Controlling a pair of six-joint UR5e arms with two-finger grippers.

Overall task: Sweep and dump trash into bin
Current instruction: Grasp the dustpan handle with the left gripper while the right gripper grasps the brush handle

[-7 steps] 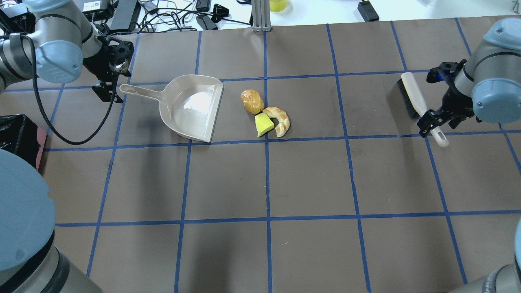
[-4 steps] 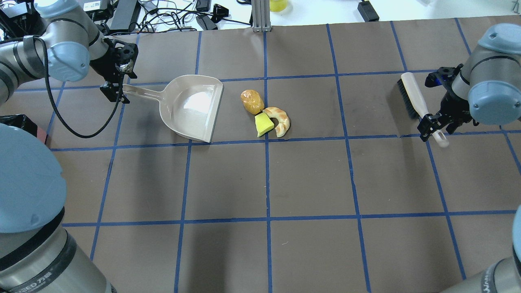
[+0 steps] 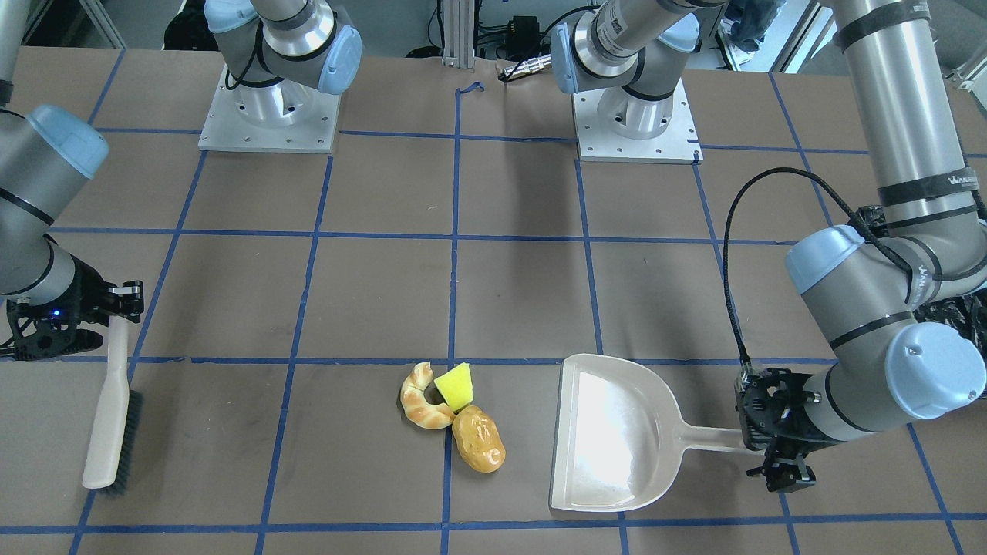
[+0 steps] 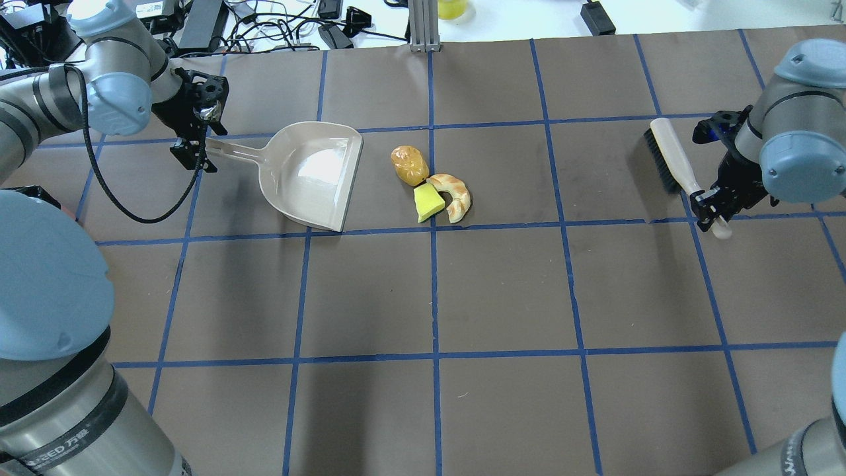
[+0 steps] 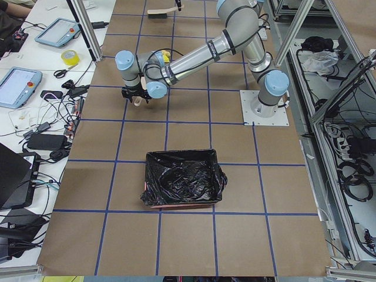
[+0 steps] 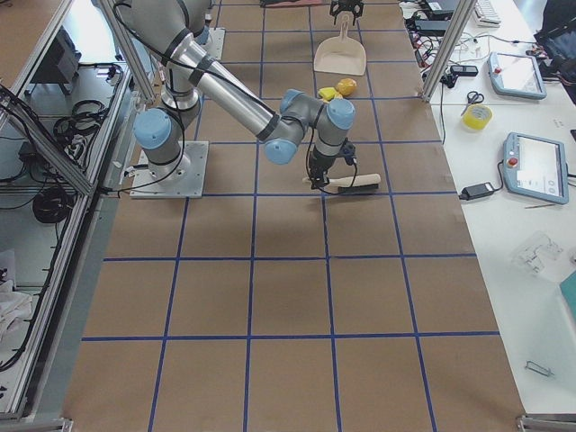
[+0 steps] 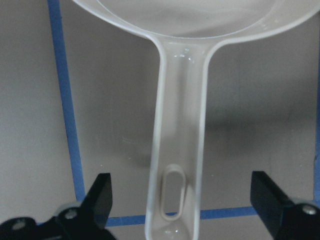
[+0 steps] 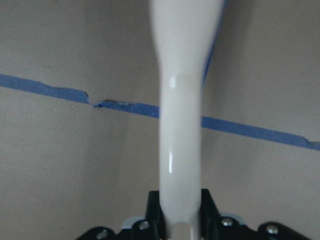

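In the overhead view the bin point(image 4: 30, 192) is showing only as a small black corner behind the left arm. The left-end view is giving it whole point(image 5: 183, 154), standing near the counter's point(image 4: 502, 291) left end, well apart from the rest. In the right wrist view the brush is cut off and only its white handle is showing.

The trash is lying near the middle of the counter in one tight cluster: the potato-like lump point(image 4: 410, 164), the wedge point(image 4: 427, 201) and the croissant point(image 4: 455, 195) are touching one another. The croissant's inner curve is facing the wedge. The cluster's long axis is running from the far side toward the robot.

The dustpan point(image 4: 310, 175) is lying flat just beside the trash, its wide mouth facing it and its handle pointing to the left arm. The left pincer point(image 7: 183, 195) is released, with its fingers point(image 7: 100, 195) standing wide on both sides of the handle end. The right pincer point(image 4: 710, 205) is grasping the brush point(image 4: 667, 155) by the handle, the bristle head pointing away from the robot.

Open counter is lying between the trash and the brush, and also on the robot's side of the cluster. A narrow gap is separating the dustpan's lip from the lump.
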